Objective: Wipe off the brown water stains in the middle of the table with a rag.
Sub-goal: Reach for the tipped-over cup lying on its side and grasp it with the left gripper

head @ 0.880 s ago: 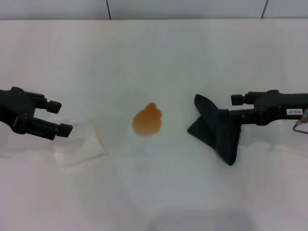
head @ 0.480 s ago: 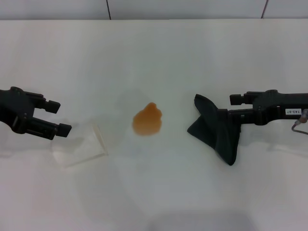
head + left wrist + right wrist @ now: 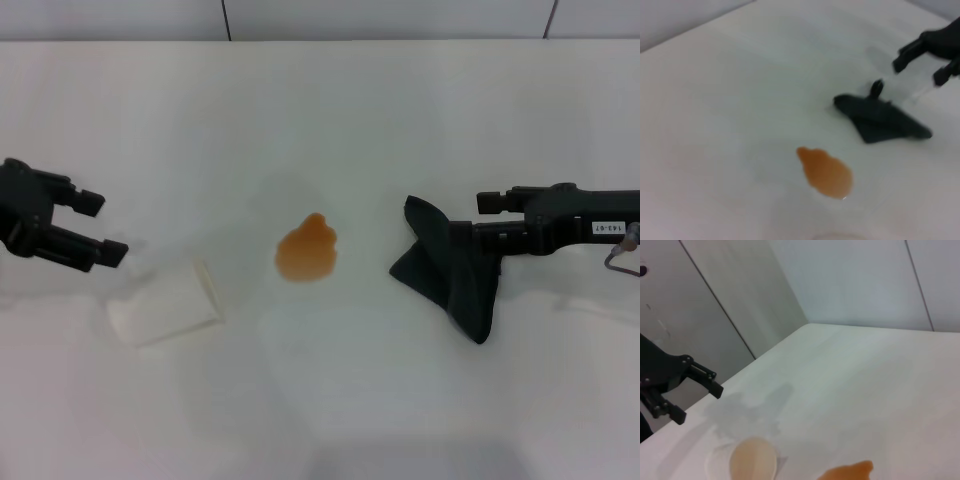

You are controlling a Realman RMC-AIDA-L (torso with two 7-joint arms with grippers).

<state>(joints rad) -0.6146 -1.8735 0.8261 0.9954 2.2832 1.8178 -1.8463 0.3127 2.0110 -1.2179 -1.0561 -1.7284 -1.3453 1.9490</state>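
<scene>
The brown water stains (image 3: 307,250) are one orange-brown blotch in the middle of the white table (image 3: 330,110); the blotch also shows in the left wrist view (image 3: 826,172) and at the edge of the right wrist view (image 3: 847,471). The dark rag (image 3: 450,268) lies crumpled to its right, flat on the table (image 3: 880,120). My right gripper (image 3: 484,220) is at the rag's right edge with its fingers apart, and the lower finger meets the cloth in the head view. From the left wrist it stands open (image 3: 920,70) just beyond the rag. My left gripper (image 3: 100,229) is open at the far left.
A white cup (image 3: 165,305) lies on its side between the left gripper and the stain, its brownish inside showing in the right wrist view (image 3: 752,461). The left gripper (image 3: 694,399) also shows there. A wall runs along the table's far edge.
My left gripper has drawn back to the left and away from the cup. The right gripper and the rag have barely shifted.
</scene>
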